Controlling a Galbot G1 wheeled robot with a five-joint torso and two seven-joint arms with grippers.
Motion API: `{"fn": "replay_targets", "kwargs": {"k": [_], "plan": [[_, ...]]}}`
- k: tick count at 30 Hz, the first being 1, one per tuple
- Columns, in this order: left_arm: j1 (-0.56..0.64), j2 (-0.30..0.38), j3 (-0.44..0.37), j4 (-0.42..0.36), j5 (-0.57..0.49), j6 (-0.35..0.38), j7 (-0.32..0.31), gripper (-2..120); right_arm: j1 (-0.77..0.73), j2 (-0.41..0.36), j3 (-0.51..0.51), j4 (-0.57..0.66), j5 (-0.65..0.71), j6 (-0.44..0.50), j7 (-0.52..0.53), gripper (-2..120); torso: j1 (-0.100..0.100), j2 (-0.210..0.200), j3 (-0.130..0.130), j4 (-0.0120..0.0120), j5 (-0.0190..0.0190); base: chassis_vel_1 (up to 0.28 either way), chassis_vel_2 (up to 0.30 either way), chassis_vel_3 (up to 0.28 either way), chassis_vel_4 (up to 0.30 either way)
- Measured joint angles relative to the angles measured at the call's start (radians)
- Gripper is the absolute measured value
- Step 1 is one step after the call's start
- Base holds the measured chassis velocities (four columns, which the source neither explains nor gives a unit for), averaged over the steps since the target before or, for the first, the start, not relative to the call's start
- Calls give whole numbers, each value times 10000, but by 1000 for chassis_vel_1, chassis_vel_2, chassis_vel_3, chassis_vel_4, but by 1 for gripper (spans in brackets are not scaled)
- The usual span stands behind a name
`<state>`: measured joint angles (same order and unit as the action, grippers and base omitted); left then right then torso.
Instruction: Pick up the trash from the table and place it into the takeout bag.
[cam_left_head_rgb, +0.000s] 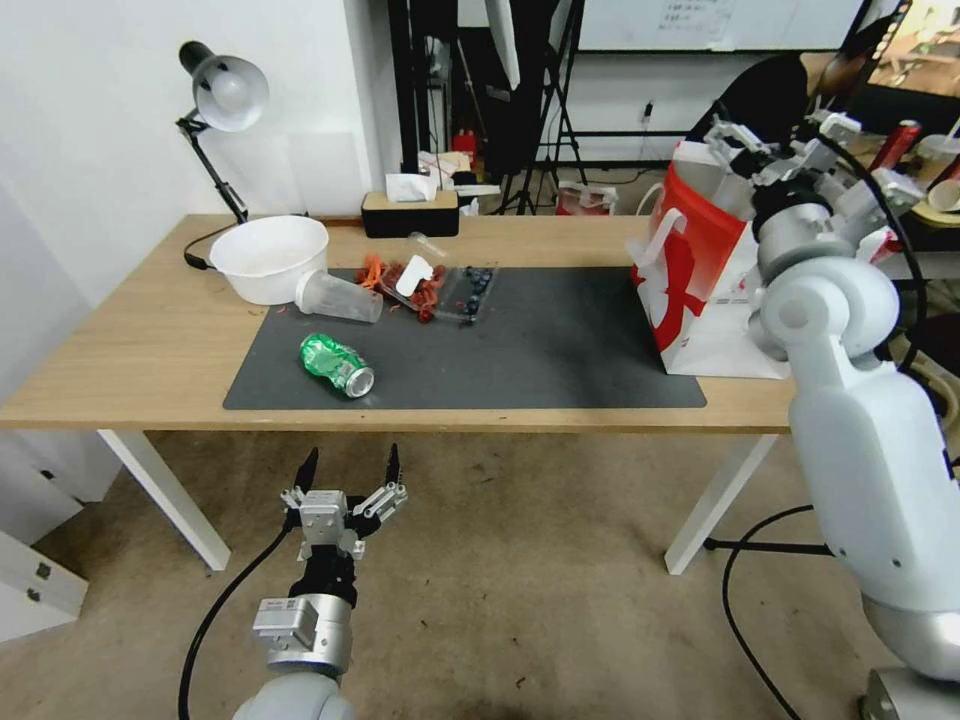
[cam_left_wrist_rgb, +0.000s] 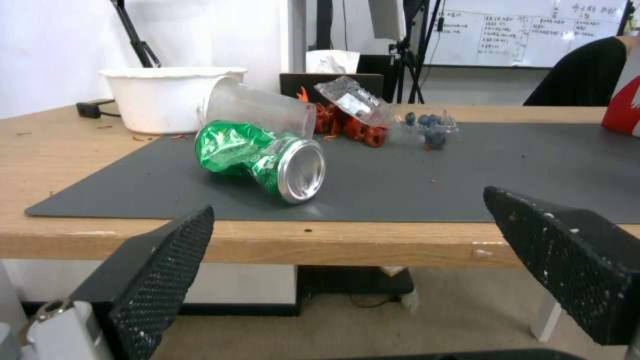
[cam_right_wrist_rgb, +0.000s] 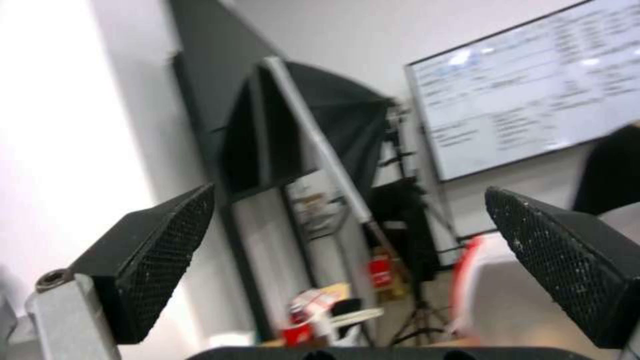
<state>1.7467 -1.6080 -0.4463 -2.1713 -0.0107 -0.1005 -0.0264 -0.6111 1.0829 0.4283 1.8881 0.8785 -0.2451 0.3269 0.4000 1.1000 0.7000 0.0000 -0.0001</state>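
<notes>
On the table's (cam_left_head_rgb: 150, 350) dark mat (cam_left_head_rgb: 540, 340), a dented green soda can (cam_left_head_rgb: 337, 364) lies on its side near the front left. Behind it a clear plastic cup (cam_left_head_rgb: 338, 297) also lies on its side, next to red scraps and a clear wrapper with blue bits (cam_left_head_rgb: 445, 285). The takeout bag (cam_left_head_rgb: 700, 290) stands at the mat's right end. My left gripper (cam_left_head_rgb: 350, 462) is open in front of the table's front edge, facing the can (cam_left_wrist_rgb: 263, 159) and the cup (cam_left_wrist_rgb: 257, 107). My right gripper (cam_left_head_rgb: 745, 150) is raised over the bag's top, open (cam_right_wrist_rgb: 350, 190) and holding nothing.
A white open bowl (cam_left_head_rgb: 268, 258) sits at the mat's back left corner, beside a desk lamp (cam_left_head_rgb: 225, 95) and its cable. A tissue box (cam_left_head_rgb: 410, 205) stands at the table's back edge. Tripods and stands crowd the floor behind. Another table lies at the far right.
</notes>
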Motion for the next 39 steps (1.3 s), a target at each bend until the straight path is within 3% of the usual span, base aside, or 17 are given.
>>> {"fn": "replay_targets", "kwargs": {"k": [2, 5, 20, 26, 29, 39], "plan": [[7, 0, -4, 0, 0, -9, 0, 100, -310, -44, -63, 325, 33, 105, -403, 100, 0, 0, -1, 0, 0, 0, 0, 0, 0], [11, 1, 6, 10, 1, -22, 0, 100, -2030, -196, -326, 1329, -544, 419, -1270, 100, 0, 0, 0, 0, 2, 0, 0, 0, 0], [5, 0, 25, 20, -1, -69, -6, 100, -6292, -22, 38, 2671, -3745, 2078, -1525, 100, -1, 0, 0, 0, 0, 0, 0, 0, 0], [13, 0, 19, 16, -35, -134, -13, 100, -7527, 123, 151, 2844, -4517, 2708, -1336, 100, -1, -1, -1, 0, 0, 0, 0, 0, 0], [10, 1, 1, -13, -92, -153, -21, 100, -8826, 484, 107, 2702, -5420, 3591, -1148, 100, -2, -1, -1, -2, 0, 0, 0, 0, 0], [-30, 0, -15, -21, -146, -151, -26, 100, -10059, 1084, -136, 2071, -6045, 4535, -976, 100, -1, -1, -1, 0, 1, 0, 0, 0, 0]]}}
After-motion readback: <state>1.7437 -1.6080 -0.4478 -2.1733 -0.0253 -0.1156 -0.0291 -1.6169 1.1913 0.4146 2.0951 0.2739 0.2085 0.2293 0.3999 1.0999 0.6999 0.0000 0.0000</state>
